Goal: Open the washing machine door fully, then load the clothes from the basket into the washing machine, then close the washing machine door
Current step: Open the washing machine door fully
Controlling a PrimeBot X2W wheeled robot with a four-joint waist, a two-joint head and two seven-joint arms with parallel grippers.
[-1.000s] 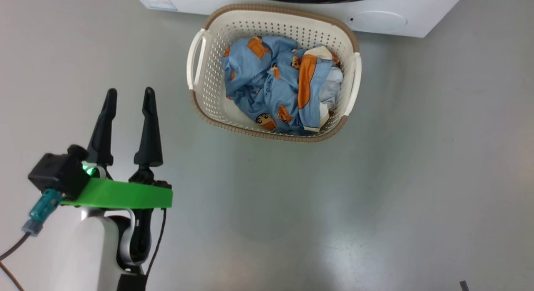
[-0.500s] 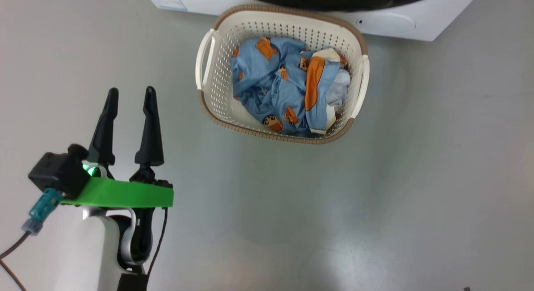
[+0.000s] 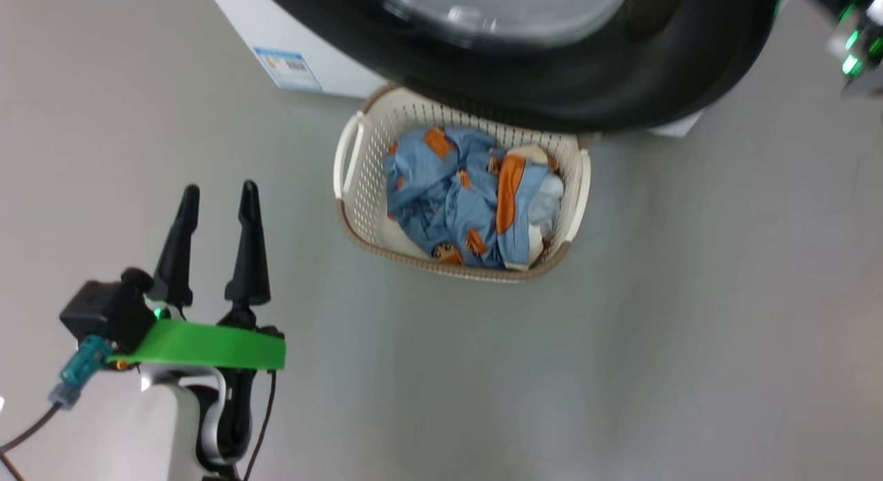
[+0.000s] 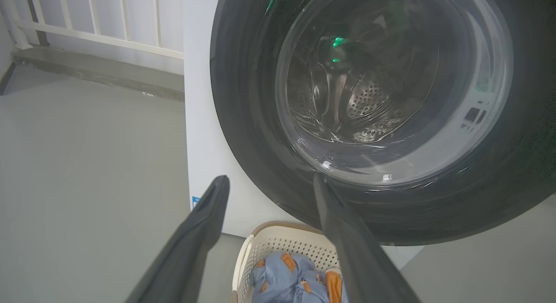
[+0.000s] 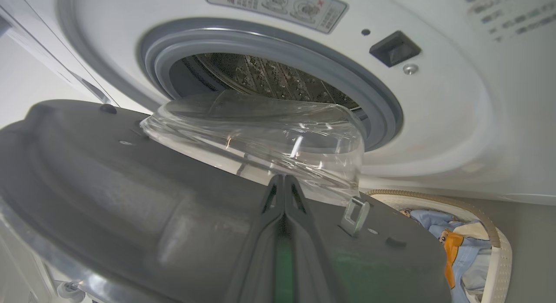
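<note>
Door (image 5: pixel 130 198) just beyond right end effector (image 5: pixel 283 179)

We see a smooth grey floor (image 3: pixel 621 370) spreading across the head view, faintly glossy, with soft pale patches of reflected light. In the left wrist view the same floor runs back to a low grey ledge (image 4: pixel 100 74) that looks like concrete. A white railing (image 4: pixel 108 20) stands on the ledge, with upright bars crossed by one slanting rail and a pale surface behind them. At the foot of the ledge lies a small pale fleck (image 4: pixel 147 93); we cannot tell what it is. A dark strip (image 4: pixel 5 79) edges the floor at the far left.
</note>
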